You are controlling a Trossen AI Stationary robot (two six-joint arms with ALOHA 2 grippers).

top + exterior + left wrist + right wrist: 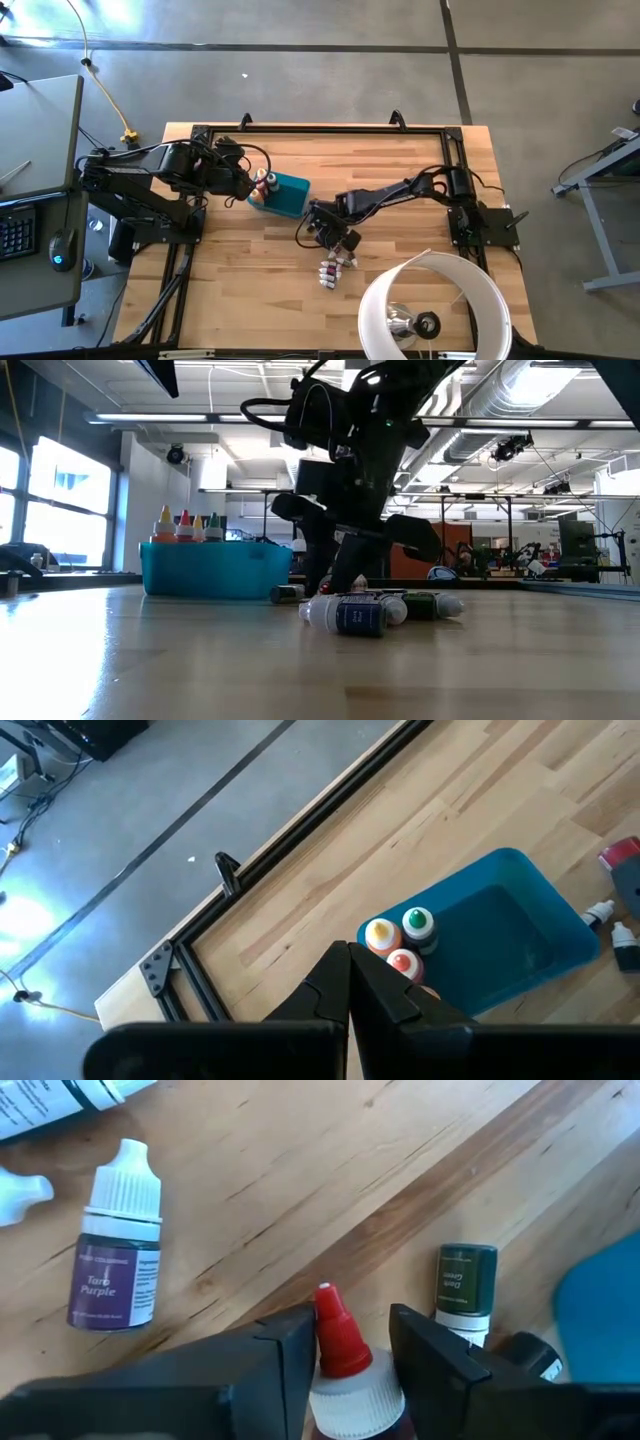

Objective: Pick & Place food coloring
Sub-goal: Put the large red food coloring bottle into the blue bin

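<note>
A teal bin (290,195) sits left of the table's middle. Four food coloring bottles (400,942), capped orange, green and red, stand in its left end. My left gripper (350,975) hovers shut above that end (258,185). Several more bottles (335,268) lie on their sides on the wood, right of the bin, among them a purple one (115,1265) and a dark green one (465,1290). My right gripper (335,235) is over this group, part open around a bottle with a red tip (340,1345). In the low view it (352,575) stands just above the lying bottles (365,612). My right gripper has the red-tipped bottle between its two fingers (290,1355), at the white collar (355,1395) under the red nozzle. The fingers come slanting down from above and are on either side of the bottle, whose tip points sideways. Whether it is clear of the wood I cannot tell.
A white lamp shade (435,305) stands at the table's near right edge. A black frame rail (320,130) runs along the far edge. Bare wood lies at the near left (230,290).
</note>
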